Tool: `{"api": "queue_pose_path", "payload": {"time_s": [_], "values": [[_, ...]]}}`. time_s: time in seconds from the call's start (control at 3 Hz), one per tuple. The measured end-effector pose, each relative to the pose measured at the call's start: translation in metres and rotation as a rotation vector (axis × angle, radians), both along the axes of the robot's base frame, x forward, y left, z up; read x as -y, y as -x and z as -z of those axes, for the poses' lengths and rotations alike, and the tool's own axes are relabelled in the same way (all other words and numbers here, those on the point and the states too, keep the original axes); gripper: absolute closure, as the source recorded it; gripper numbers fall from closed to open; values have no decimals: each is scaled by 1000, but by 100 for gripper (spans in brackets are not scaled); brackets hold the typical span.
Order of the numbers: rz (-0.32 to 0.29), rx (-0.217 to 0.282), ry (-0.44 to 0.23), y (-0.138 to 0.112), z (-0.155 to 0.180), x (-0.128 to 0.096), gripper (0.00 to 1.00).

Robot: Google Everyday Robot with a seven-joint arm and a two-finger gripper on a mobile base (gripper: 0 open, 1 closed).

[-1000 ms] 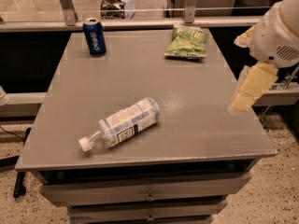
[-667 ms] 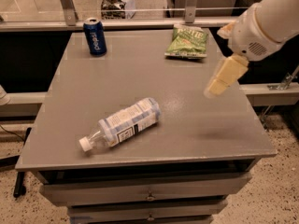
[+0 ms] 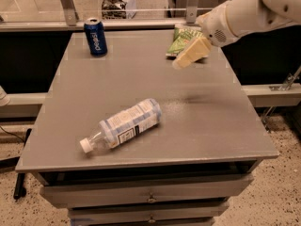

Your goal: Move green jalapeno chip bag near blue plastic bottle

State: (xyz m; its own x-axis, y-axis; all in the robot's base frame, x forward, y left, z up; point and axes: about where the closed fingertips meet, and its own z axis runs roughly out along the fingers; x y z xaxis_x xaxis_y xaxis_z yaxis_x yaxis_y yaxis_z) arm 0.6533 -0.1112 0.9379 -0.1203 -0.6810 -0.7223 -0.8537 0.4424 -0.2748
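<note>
Cream gripper point(image 3: 184, 59) hovers over flat crinkly green jalapeno chip bag point(image 3: 178, 40), far right of grey table point(image 3: 211, 112). Grip state: open, empty. Clear blue plastic bottle point(image 3: 124, 124) lies sideways, well apart.

Grey drawered table point(image 3: 141, 69) on speckled floor point(image 3: 287, 197), metal post point(image 3: 68, 4) behind.

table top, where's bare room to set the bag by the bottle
Bare: right of the clear blue-labelled plastic bottle to the grey table edge; between it and the dark blue can. Crowded: far right, gripper at crinkly green chip bag.
</note>
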Motion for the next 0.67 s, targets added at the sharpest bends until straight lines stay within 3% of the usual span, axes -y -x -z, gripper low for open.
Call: {"api": "queue_pose_path", "payload": {"time_s": [0.33,0.67], "values": [[33,-7,-77,-44,14,-17,0],[79,0,-50,-79,32,-22,0]]}}
